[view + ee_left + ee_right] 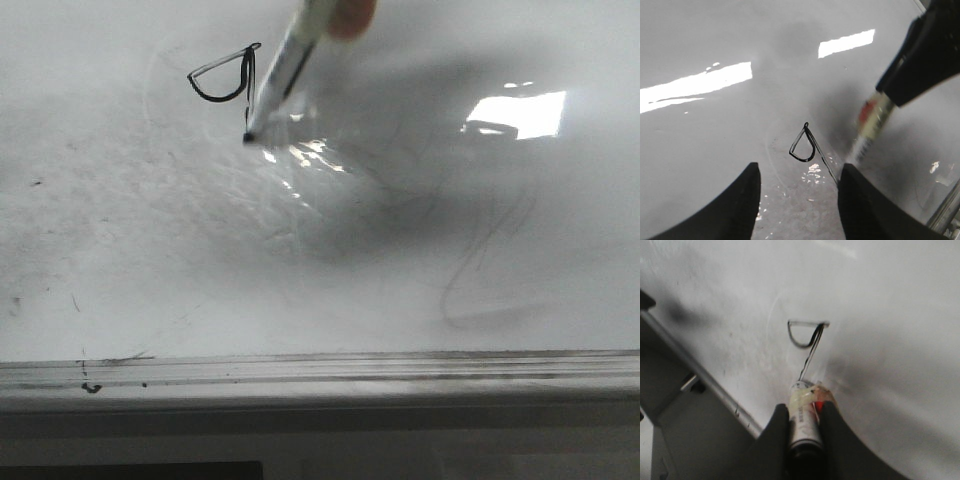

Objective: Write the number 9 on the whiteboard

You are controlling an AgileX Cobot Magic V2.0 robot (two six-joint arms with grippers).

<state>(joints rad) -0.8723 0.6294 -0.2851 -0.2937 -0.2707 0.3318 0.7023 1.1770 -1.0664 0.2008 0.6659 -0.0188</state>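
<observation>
So the front cam only catches the marker [285, 70] coming down from the top edge with its tip planted on the whiteboard [150, 250], no arm visible there at all, plus a faint grey squiggle [480, 270] off to the right and the grey rail [320, 368] running along the near edge. The right wrist cam is where you actually see who's holding it: the right gripper [805, 427] has both dark fingers squeezed tight around the marker's barrel, taped label and a red bit showing just past the fingertips. The left wrist cam gives the other side of the story: the left gripper [799, 200] hangs over the board with its jaws spread wide and nothing between them, and you can see the right arm's black body reaching in from the upper corner with the marker angled down. That view also picks up two bright strips of ceiling light glare [695, 85] on the glossy surface. As for the number 9 [228, 78], it sits in the upper part of the board, left of centre, in the front view: thin black line, a small half-round loop that looks more like a D, joined to a straight stem running down to right where the marker tip touches. The loop is closed and the stem looks a bit doubled near its top.
</observation>
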